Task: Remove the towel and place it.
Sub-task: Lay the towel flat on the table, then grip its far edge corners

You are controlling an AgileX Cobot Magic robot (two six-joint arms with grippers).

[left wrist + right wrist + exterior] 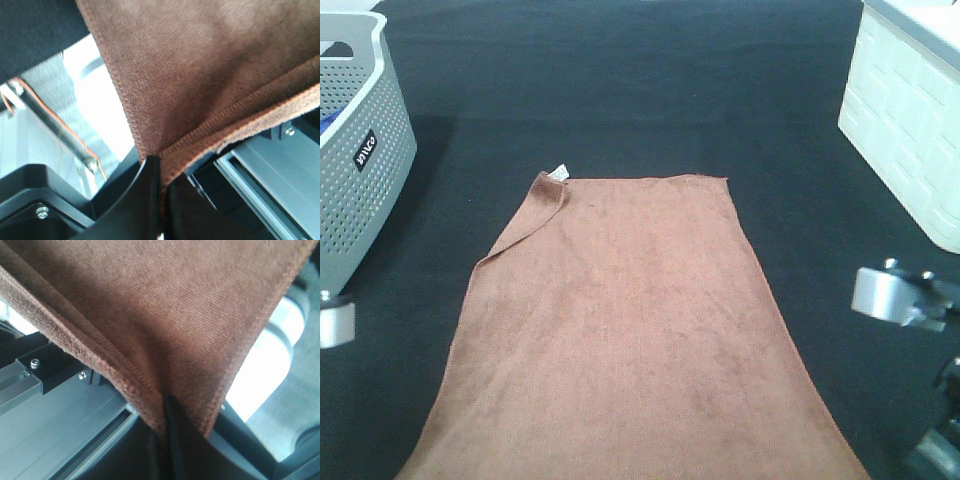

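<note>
**Both grippers pinching the towel's near corners**

The towel [640,330] is lying spread flat and lengthwise on the black table cloth [620,90], covering the cloth's middle and running off its near edge, out of the high camera's sight. Its far-left corner is folding back over itself, and a small white tag [558,172] is sticking up there against the cloth.

The left gripper [160,172] is clamping its dark fingers together on a stitched corner of the towel, with the fabric running straight into the closed jaws. The right gripper [169,412] is gripping another stitched corner the same way, jaws pressed tight with only the fabric between them. Both pinched corners are hanging past the cloth's edge, over metal framing.

A grey perforated basket [360,170] is sitting on the cloth's far-left part, well apart from the towel. A white panelled box [910,120] is standing at the cloth's far-right side.
</note>
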